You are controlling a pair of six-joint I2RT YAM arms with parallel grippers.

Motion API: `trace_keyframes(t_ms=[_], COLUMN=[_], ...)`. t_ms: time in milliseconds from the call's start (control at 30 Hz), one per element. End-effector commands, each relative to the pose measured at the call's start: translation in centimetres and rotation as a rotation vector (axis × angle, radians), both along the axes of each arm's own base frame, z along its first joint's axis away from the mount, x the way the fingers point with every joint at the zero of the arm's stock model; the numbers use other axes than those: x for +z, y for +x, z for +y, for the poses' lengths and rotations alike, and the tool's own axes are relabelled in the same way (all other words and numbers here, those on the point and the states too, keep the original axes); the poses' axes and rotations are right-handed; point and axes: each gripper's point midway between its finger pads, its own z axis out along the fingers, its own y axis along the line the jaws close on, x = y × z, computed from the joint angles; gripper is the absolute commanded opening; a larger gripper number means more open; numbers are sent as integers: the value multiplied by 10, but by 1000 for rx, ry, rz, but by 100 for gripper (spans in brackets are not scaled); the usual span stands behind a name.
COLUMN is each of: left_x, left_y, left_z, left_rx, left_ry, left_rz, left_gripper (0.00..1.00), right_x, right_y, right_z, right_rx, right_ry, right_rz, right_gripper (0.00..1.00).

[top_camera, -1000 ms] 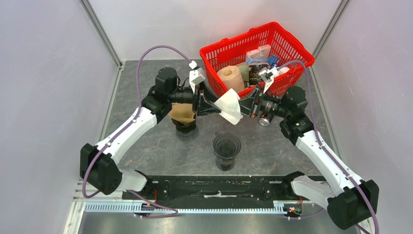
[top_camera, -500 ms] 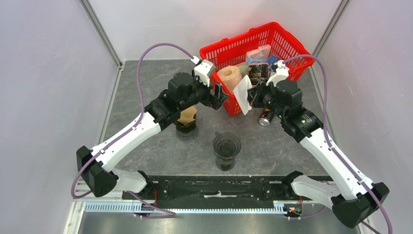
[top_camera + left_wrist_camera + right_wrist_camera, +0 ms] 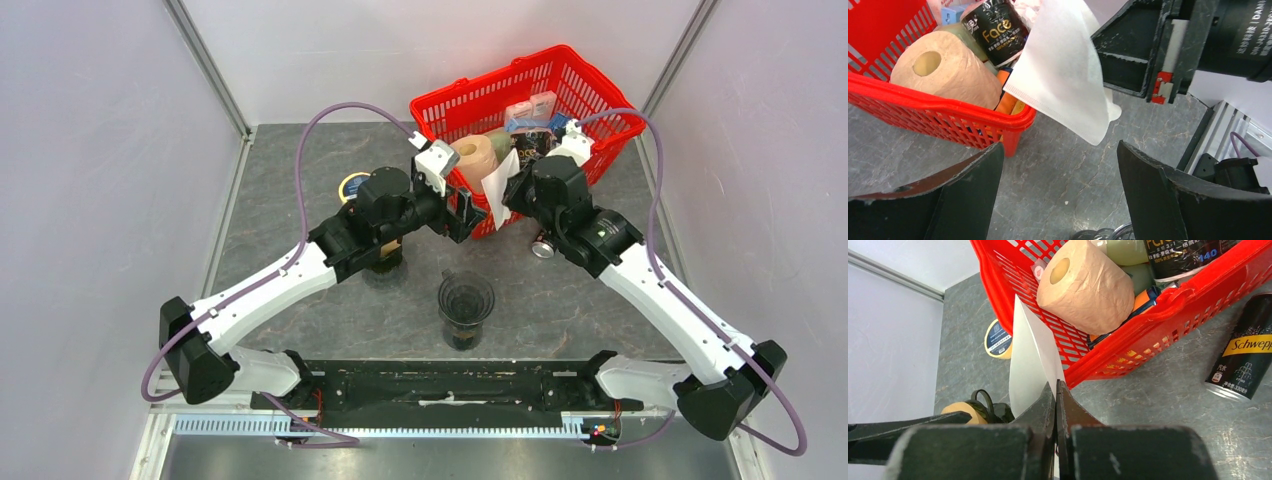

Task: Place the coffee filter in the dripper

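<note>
The white paper coffee filter (image 3: 499,188) hangs in the air in front of the red basket, pinched at its edge by my right gripper (image 3: 512,192), which is shut on it. In the right wrist view the filter (image 3: 1029,357) rises edge-on from the closed fingertips of the right gripper (image 3: 1056,386). My left gripper (image 3: 468,208) is just left of the filter, open, holding nothing. The left wrist view has the filter (image 3: 1063,75) beyond the wide-apart fingers of the left gripper (image 3: 1060,150). The dark glass dripper (image 3: 466,300) stands alone on the table, nearer the arm bases.
A red basket (image 3: 604,84) at the back right holds a toilet roll (image 3: 474,157) and packets. A Schweppes can (image 3: 543,245) lies beside it. A second dripper with a brown filter (image 3: 384,250) stands under the left arm, with a yellow tape roll (image 3: 350,185) behind it.
My left gripper has opened and let go of the filter, then shifted right. The right gripper kept its hold and swung the filter up toward the basket.
</note>
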Motion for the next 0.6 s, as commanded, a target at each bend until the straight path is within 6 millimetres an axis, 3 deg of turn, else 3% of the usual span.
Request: trace_keyframes(t_ms=[0,300,567], left_x=[30,29,24], left_y=[-1,1,8], left_z=[-10,-13,-10], left_rx=[-6,32,99], left_ry=[-124,-138,-89], left_rz=[-54,-81,-137], left_gripper=[90,91,91], right_x=[22,28,30], right_y=[6,6,6], right_z=[3,25,30], right_rx=[-56,8,26], right_ry=[55,134,158], right_rz=[-37,-61,-60], right_gripper=[0,0,0])
